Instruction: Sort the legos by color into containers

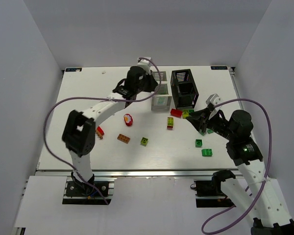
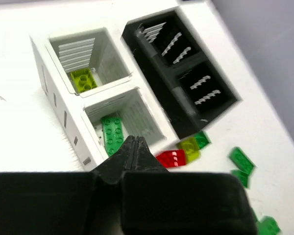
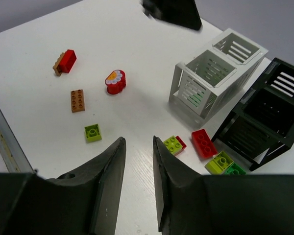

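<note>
The white box (image 2: 59, 105) holds a lime brick (image 2: 83, 79) in its far compartment and a green brick (image 2: 112, 132) in its near one. The black box (image 2: 186, 78) stands just beside it at 3 o'clock, and nothing shows in the parts of it that can be seen. The left gripper (image 2: 132, 143) hangs over the white box's near compartment with its fingers pressed together and nothing between them. Its arm rises from the base to a raised elbow, and the forearm reaches toward 1 o'clock across the table (image 1: 88, 88). At the black box's near foot lie a red brick (image 1: 176, 112), a lime one (image 1: 186, 114) and a green one (image 2: 202, 139), all close together. A lime-on-red stack (image 1: 170, 122) sits just toward 6 o'clock from them. The right gripper (image 3: 138, 139) is spread open and empty, tilted down and pointing toward 10 o'clock. It is near that cluster, with two green bricks (image 1: 199, 143) (image 1: 207, 152) on the table at 6 o'clock from it. Well apart, toward 9 o'clock, are a small lime brick (image 1: 144, 141), an orange brick (image 1: 123, 138) and a red flower-topped piece (image 1: 128, 119). A red brick (image 1: 100, 131) lies close beside the left arm's elbow. A purple cable (image 1: 54, 110) loops wide of each arm.
</note>
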Motion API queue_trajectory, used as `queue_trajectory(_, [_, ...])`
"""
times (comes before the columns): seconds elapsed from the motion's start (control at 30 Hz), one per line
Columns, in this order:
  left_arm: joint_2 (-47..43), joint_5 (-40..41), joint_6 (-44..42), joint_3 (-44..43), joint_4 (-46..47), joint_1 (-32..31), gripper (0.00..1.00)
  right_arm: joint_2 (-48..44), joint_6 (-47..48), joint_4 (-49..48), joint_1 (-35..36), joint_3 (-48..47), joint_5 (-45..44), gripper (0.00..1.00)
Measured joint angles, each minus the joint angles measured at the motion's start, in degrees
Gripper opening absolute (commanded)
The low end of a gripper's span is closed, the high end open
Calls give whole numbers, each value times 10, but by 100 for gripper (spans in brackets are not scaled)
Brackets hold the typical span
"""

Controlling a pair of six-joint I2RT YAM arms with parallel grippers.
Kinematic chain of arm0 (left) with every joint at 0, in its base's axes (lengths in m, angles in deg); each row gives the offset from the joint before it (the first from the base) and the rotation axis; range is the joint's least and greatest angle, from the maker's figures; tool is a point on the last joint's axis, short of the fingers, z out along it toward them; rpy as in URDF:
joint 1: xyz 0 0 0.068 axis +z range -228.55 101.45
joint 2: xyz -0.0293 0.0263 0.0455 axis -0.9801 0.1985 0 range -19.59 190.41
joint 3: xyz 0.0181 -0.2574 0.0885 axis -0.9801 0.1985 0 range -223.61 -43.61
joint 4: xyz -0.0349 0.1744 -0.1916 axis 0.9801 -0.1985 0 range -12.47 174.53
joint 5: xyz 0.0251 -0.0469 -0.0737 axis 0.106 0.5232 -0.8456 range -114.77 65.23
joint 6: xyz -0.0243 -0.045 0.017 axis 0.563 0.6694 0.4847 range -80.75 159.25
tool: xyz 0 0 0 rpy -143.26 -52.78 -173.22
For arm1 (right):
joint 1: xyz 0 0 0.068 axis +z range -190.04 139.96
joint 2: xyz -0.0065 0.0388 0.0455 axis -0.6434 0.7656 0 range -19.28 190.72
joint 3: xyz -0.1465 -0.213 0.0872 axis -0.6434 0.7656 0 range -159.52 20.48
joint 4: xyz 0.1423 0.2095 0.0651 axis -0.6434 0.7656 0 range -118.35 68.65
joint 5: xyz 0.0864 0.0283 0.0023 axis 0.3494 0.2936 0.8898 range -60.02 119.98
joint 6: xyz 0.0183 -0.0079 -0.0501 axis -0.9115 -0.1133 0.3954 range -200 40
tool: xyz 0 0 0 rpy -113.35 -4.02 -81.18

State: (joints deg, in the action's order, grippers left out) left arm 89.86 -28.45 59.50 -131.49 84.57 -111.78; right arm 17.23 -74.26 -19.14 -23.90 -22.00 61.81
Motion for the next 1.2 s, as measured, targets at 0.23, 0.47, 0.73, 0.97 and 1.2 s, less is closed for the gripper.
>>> queue_trajectory(0.23, [-303,8,12,194,21,0,70,101,22,11,2,-1,-16,56])
queue_trajectory(0.47, [-458,37,19,345,37,1,82,197,2,9,28,0,-107,83])
queue_trajectory(0.73, [-494,62,-19,375,-18,1,82,304,-88,-28,105,-3,-266,83])
queue_trajectory(0.97, [-562,90,-39,395,-17,1,82,454,-121,-18,141,-80,-373,84])
queue_trajectory(1.2, [-555,93,-44,395,-15,1,81,446,-115,-12,117,-75,-441,82])
